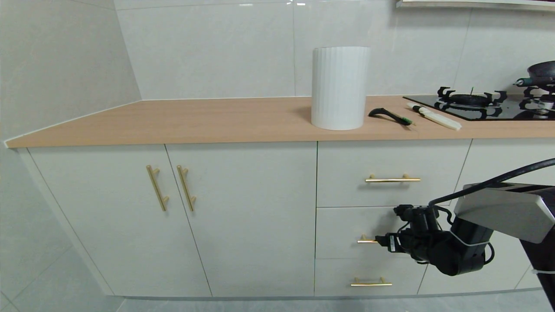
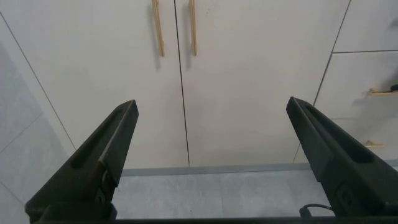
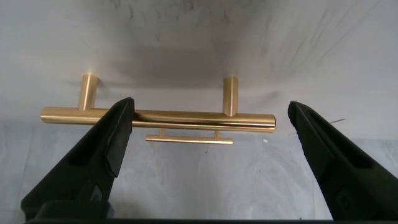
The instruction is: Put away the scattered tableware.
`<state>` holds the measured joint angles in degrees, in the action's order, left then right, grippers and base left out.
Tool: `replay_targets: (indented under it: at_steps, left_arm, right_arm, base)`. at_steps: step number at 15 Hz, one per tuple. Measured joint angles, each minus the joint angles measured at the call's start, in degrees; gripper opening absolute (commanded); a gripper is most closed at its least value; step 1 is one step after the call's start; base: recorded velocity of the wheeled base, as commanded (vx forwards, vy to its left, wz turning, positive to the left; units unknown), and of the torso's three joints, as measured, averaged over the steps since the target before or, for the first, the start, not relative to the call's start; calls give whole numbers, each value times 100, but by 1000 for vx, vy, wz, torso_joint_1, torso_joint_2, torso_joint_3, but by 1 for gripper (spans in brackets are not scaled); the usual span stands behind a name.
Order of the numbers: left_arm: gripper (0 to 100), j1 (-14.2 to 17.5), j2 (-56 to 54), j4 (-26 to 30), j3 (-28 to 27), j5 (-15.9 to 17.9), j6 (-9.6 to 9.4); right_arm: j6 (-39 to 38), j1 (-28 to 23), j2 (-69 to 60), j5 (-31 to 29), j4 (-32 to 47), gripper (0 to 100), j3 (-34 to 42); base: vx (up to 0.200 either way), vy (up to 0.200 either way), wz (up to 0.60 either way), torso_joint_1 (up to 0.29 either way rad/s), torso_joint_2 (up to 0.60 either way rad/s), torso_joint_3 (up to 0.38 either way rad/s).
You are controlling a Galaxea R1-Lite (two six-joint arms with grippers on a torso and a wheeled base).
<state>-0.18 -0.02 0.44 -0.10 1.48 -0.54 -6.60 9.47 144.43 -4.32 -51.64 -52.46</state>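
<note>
While a dark utensil (image 1: pixel 391 115) and a white utensil (image 1: pixel 435 116) lie scattered on the right of the counter (image 1: pixel 195 119), we judge drawer-opening is in hand. Our right gripper (image 3: pixel 209 112), spread, faces the middle drawer handle (image 3: pixel 180 117); next, close and pull. Our left gripper (image 2: pixel 211 118) is spread too.

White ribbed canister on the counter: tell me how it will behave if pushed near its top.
The white ribbed canister is taller than it is wide, so a high push may tip it rather than slide it. Its walls look rigid, so it is likely stiff; the ribs may aid grip. It stands near the front edge of the counter, so a forward tip could drop it.
</note>
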Motion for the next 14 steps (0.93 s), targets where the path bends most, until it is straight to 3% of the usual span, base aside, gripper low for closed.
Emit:
replay_targets:
  at_steps: [10, 14]
  left_arm:
    - [100, 0, 0, 0, 0, 2, 0]
    - [100, 0, 0, 0, 0, 2, 0]
  right_arm:
    - [30, 26, -174, -9, 513, 100, 141]
    - [33, 144, -1091, 29, 1447, 100, 791]
  base:
    - [0, 0, 0, 0, 0, 0]
    - [0, 0, 0, 0, 0, 0]
